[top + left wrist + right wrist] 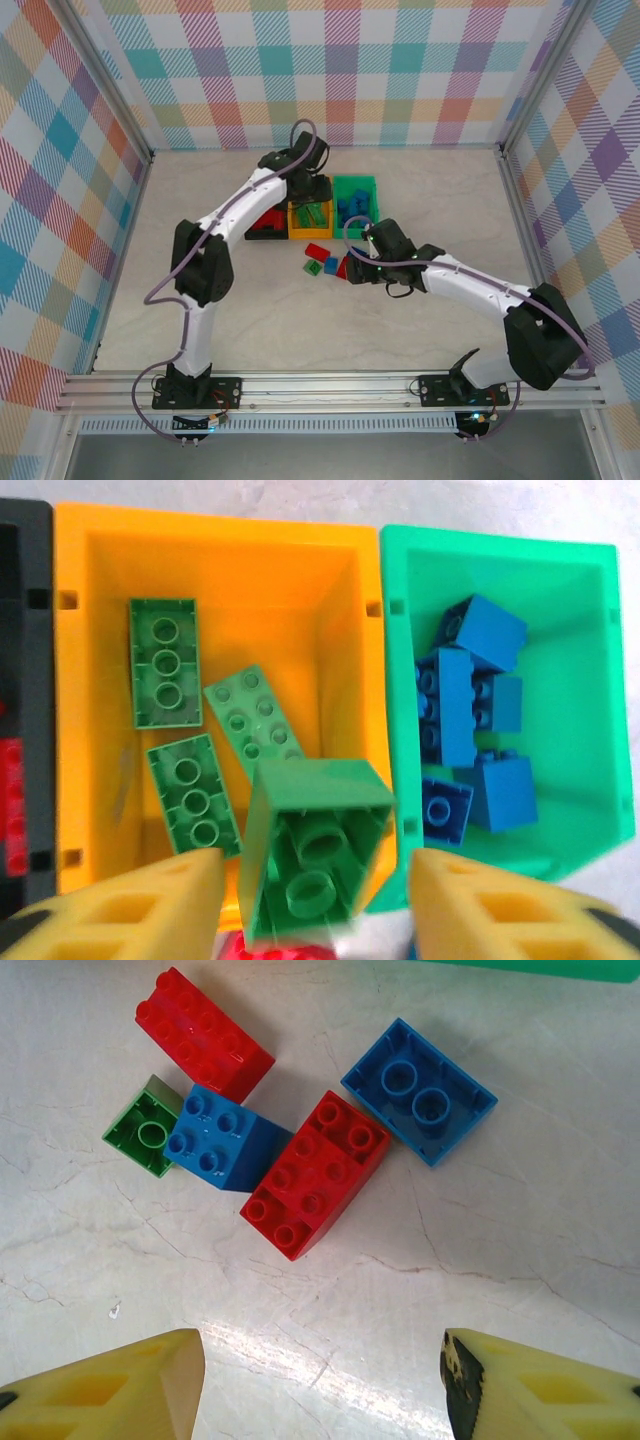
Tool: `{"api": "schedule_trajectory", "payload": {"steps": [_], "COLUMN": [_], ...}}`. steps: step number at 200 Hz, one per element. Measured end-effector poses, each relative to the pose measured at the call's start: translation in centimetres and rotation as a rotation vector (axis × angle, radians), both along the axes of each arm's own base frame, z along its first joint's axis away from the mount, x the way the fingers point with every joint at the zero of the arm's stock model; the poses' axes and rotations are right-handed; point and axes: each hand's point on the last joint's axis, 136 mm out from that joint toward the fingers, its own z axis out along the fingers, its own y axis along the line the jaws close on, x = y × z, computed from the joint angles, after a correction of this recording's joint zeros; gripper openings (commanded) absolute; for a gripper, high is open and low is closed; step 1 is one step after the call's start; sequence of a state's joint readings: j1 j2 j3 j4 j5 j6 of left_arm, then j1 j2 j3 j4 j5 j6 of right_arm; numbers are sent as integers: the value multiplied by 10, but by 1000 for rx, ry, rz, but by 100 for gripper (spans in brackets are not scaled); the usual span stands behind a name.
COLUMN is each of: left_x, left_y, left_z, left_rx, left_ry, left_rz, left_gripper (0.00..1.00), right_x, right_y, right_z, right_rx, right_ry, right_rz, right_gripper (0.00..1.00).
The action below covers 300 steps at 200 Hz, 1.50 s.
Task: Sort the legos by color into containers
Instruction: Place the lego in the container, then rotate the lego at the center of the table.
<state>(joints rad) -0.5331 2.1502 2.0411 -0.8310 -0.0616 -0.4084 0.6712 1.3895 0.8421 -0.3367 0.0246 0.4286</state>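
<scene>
Light is bright and even, shadows short and soft. Pale glare sheens the table [290, 1345] in the right wrist view; the nearest green brick [315, 855] in the left wrist view looks blurred.

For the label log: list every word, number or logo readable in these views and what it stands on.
None can be read. Studs on the middle red brick are too blurred for any lettering; the orange-yellow bin and green bin show no text.
</scene>
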Motion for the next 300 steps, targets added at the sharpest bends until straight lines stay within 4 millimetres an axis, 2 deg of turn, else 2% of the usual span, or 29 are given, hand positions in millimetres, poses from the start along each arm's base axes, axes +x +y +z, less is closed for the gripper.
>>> {"api": "schedule_trajectory", "payload": {"steps": [17,47,82,113,140,180,205,231,273,300], "left_x": [6,-4,-46,-81,-102,-130,-143,-150,-169,-170], "left_y": [-3,3,29,50,64,88,101,107,122,138], "left_z": [-11,-22,-24,-2,11,2,-1,-5,-34,-44], "left_rx": [18,42,58,13,-33,-15,-4,-6,5,-2], "left_ry": [19,50,73,8,-48,-64,-73,-68,0,34], "left_rz": [-10,-16,-12,7,31,73,97,121,179,253], "left_gripper": [65,66,66,66,65,65,65,65,67,67], "right_x": [-4,-9,-19,-22,-15,-4,3,15,32,44], "right_y": [-1,3,18,46,79,115,126,130,137,143], "right_z": [-1,-3,-5,-12,-13,-9,-9,-19,-32,-34], "right_rx": [8,23,32,19,8,-2,-26,-87,-178,-216], "right_ry": [10,29,44,75,70,61,56,56,54,43], "right_rz": [-3,3,55,124,187,236,249,251,270,267], "right_gripper": [65,65,65,65,65,65,65,65,65,65]}}
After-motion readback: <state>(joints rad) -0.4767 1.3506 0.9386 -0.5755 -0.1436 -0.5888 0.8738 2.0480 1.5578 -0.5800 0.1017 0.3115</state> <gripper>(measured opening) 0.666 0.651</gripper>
